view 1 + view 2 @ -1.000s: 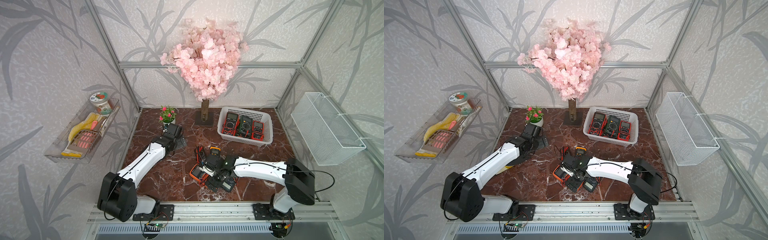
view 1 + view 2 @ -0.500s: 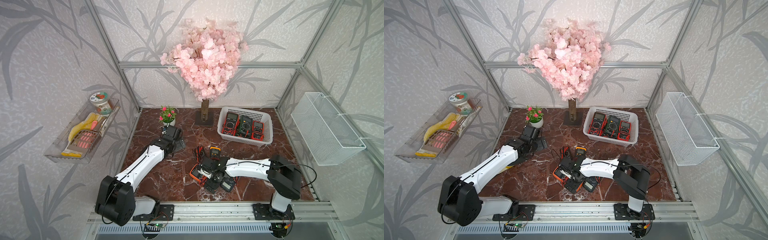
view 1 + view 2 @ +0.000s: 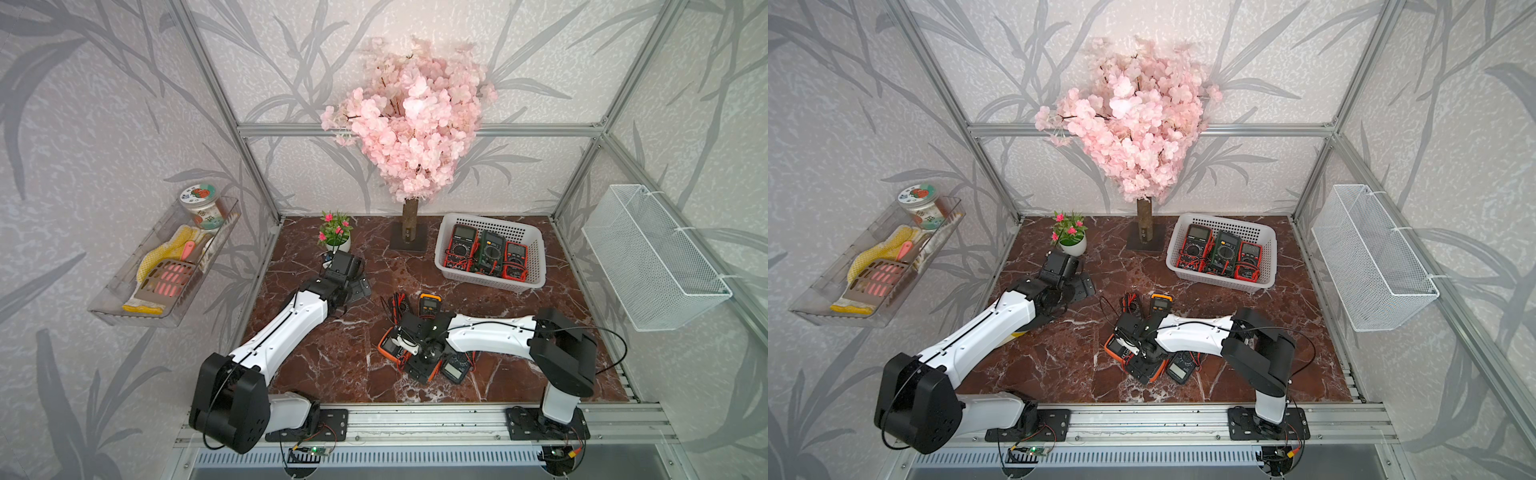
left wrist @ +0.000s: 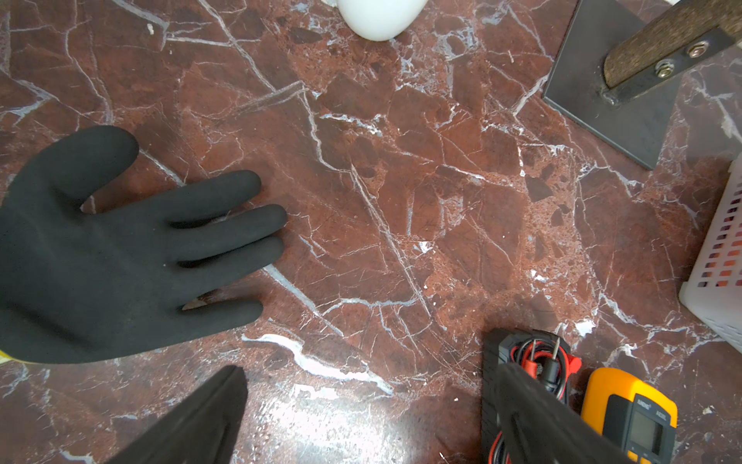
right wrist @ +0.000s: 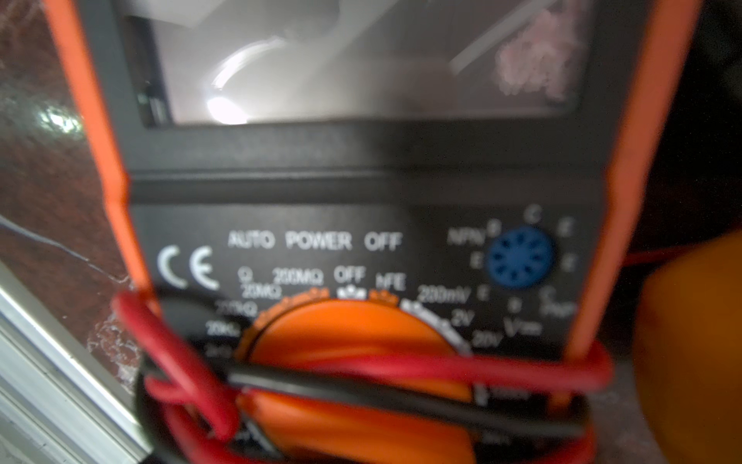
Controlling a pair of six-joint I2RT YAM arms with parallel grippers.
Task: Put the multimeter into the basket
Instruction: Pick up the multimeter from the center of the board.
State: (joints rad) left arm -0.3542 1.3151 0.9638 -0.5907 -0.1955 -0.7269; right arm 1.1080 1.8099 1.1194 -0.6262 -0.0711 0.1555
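The right gripper points down over an orange-cased black multimeter, covering its middle in both top views so that only orange edges show on either side. Its jaws show in no view, so I cannot tell how wide they stand or whether they grip it. The right wrist view is filled by the meter's slightly blurred face: "AUTO POWER OFF" in white, a CE mark at left, and round the orange dial "200MΩ", "20MΩ", "OFF", "hFE", "200mV", "2V", "20V". "NPN" sits by a blue round socket at right. The grey display is at the top of that frame; red and black test leads cross the dial at the bottom.

The left gripper hangs wide open, nothing between its two dark fingers, above the red-brown marble tabletop. A black rubber glove lies flat at the left of that frame. A yellow multimeter at lower right bears lettering too small to read.

In both top views the orange-cased meter lies low in the centre of the marble, near the front rail. The white perforated plastic basket stands at upper right, well apart, holding three multimeters side by side.
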